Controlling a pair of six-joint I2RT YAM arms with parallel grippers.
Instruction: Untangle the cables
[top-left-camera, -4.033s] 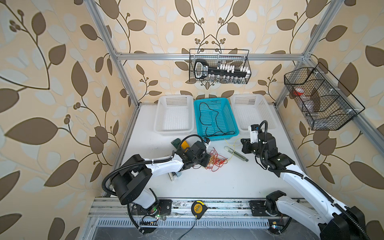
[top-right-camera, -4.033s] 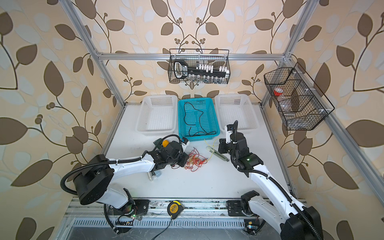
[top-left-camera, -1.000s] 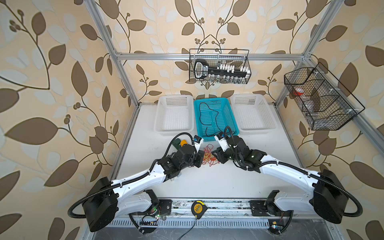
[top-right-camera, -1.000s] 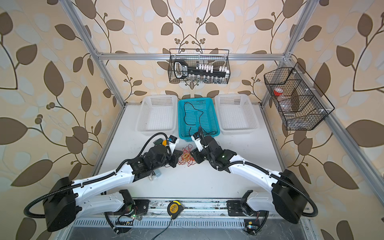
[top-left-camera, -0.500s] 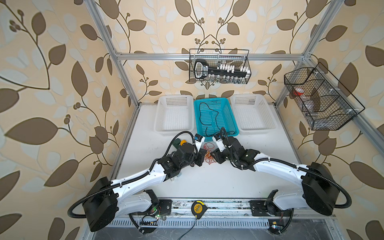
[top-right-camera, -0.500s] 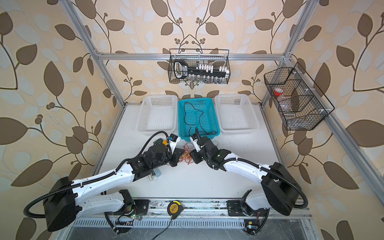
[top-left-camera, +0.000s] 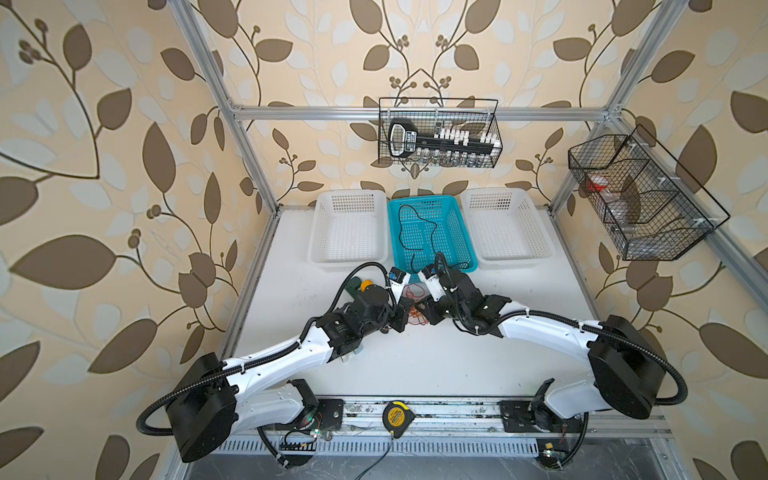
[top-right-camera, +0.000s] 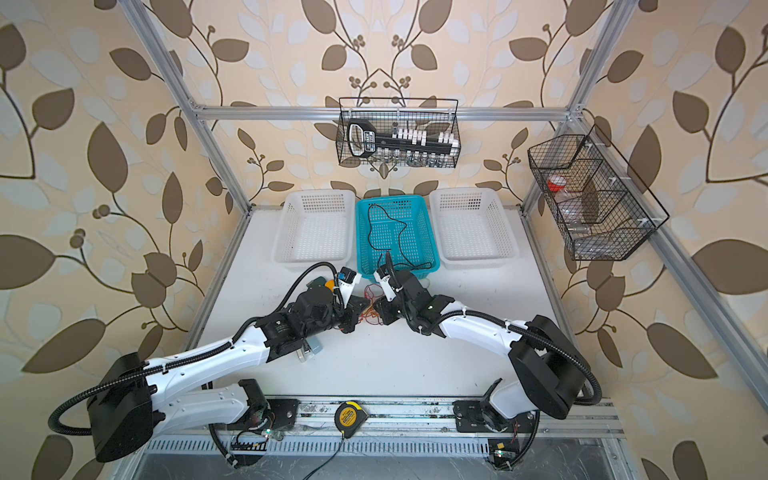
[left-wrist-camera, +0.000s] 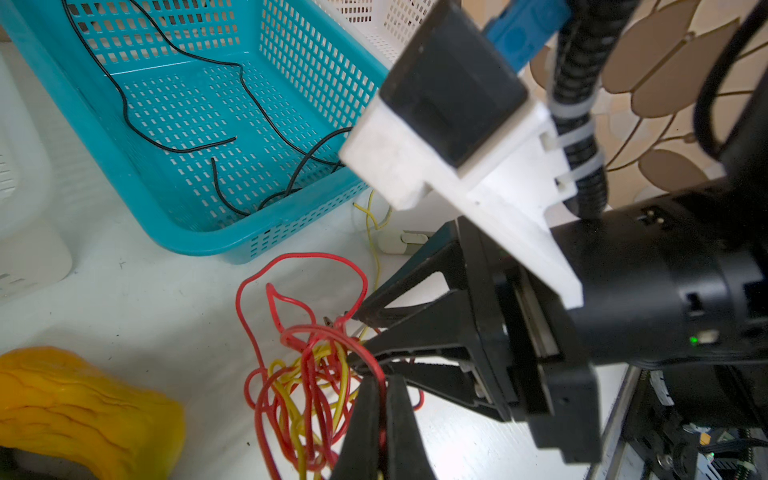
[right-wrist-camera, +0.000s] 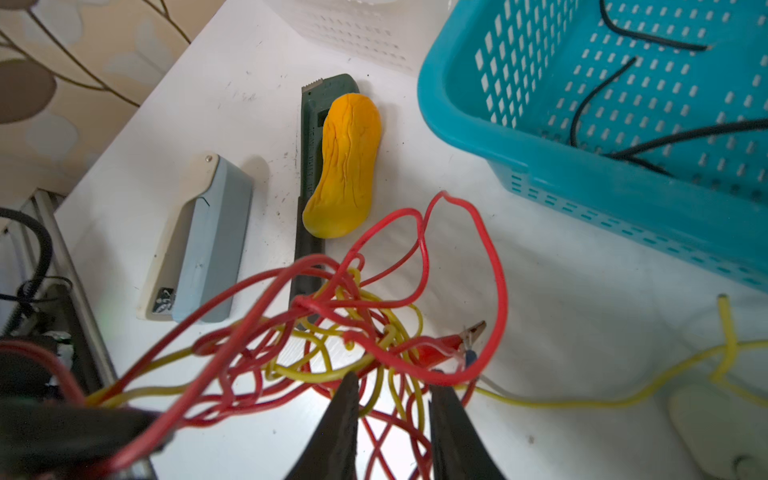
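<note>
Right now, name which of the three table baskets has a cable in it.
The turquoise middle basket: a black cable lies inside; the two white baskets beside it show none.

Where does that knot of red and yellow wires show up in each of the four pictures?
Top view: the tangle of red and yellow cables lies on the white table, just in front of the teal basket.
Top view: the tangle again, before the basket.
Left wrist: the tangle close up, nearer than the basket.
Right wrist: the tangle close up, beside the basket's corner.
Shared landmark: the teal basket.
</note>
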